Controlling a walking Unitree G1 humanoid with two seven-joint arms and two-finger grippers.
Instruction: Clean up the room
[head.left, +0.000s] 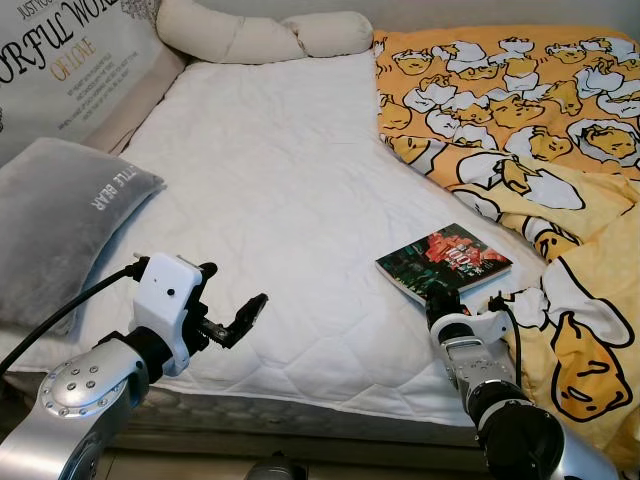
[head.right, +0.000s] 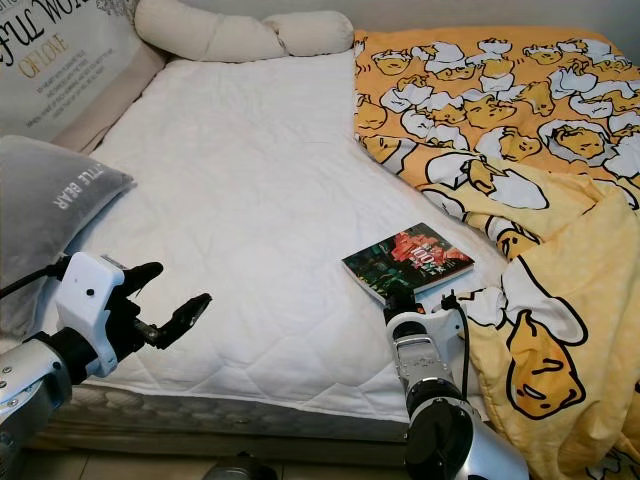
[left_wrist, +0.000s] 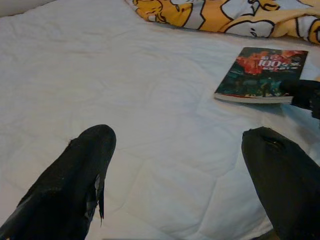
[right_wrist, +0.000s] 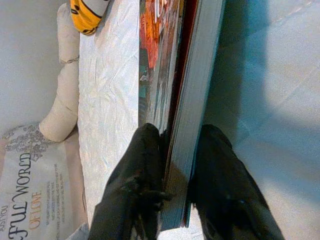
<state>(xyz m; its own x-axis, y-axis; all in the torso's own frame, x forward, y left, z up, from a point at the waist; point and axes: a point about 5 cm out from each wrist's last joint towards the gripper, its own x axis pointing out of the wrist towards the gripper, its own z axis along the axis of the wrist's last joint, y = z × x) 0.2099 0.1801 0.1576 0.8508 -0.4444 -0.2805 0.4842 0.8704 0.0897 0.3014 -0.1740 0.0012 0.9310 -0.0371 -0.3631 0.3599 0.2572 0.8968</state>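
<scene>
The right gripper (head.left: 447, 303) sits at the near corner of a book (head.left: 443, 262) held up off the white mattress (head.left: 300, 190); its fingers seem closed on that corner, though they are mostly hidden. Beyond the book and to the gripper's right spreads an orange cartoon-print duvet (head.left: 520, 110). Well to its left, the left gripper (head.left: 232, 308) hovers with fingers parted above the mattress edge, a grey pillow (head.left: 55, 215) further left.
</scene>
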